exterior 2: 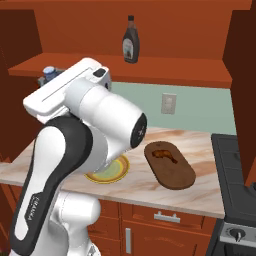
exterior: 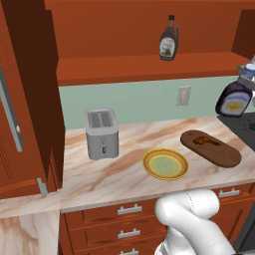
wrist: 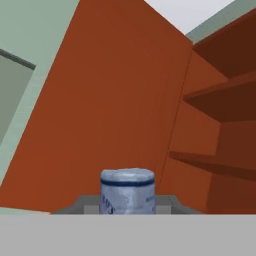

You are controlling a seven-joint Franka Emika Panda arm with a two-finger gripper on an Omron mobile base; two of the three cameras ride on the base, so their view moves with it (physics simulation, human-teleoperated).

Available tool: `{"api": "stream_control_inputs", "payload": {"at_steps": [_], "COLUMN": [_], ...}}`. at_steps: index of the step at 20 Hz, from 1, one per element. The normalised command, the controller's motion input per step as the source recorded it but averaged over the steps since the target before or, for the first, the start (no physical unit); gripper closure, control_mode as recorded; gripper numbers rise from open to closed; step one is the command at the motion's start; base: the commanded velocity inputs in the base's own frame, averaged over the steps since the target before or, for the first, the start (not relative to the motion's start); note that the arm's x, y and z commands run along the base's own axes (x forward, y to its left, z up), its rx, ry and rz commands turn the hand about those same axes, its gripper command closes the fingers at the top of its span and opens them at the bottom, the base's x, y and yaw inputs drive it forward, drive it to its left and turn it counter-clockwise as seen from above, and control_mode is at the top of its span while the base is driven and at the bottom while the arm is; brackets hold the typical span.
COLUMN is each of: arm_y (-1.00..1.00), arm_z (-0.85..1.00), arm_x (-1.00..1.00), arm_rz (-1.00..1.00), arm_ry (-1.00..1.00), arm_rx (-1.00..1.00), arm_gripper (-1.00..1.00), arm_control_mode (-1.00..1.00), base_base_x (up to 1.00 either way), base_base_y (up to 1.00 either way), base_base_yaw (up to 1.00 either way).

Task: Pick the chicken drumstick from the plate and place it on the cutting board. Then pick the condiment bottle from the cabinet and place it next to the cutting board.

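We start with the cabinet (exterior: 144,69), whose reddish-brown shelf runs across the upper half of the left base view. A taller brown bottle (exterior: 169,45) stands upright on it at top centre; it is not the one the task wants, which is likely why it sits untouched.

Below, the marbled counter (exterior: 109,174) fills the middle of that view, with a toaster (exterior: 102,133) at centre left, well apart from the task's things.

The cutting board (exterior: 210,148) lies at the right of the counter, angled toward the lower right. The chicken drumstick (exterior: 203,141) already rests on its upper end, so we judge the first half of the task done. The plate (exterior: 165,164) sits just left of the board, near but apart from it, and looks bare.

The condiment bottle (exterior: 233,99) hangs tilted at the right edge of the left base view, off the shelf and above the counter's right end, beside the dark stove. In the hand view its light cap (wrist: 127,191) rises at bottom centre, between the finger tips.

The gripper (wrist: 127,206) is clamped narrow on that bottle, holding it by the neck end, we judge, so that the body can be set down upright. What remains, in our view, is lowering it onto bare counter next to the board.
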Motion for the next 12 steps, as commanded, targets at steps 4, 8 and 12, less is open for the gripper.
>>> {"api": "stream_control_inputs", "payload": {"at_steps": [4,8,12], "arm_y": [0.05,0.10,0.18], "arm_z": [-0.37,-0.53,-0.55], "arm_x": [-0.60,-0.49,-0.38], "arm_rz": [0.04,0.04,0.05], "arm_ry": [0.00,0.00,0.00], "arm_rx": [-0.02,-0.01,0.00], "arm_gripper": [1.00,1.00,1.00], "arm_control_mode": [-1.00,-1.00,-1.00], "base_base_x": [0.00,0.00,0.00], "base_base_y": [0.00,0.00,0.00], "base_base_yaw": [0.00,0.00,0.00]}}
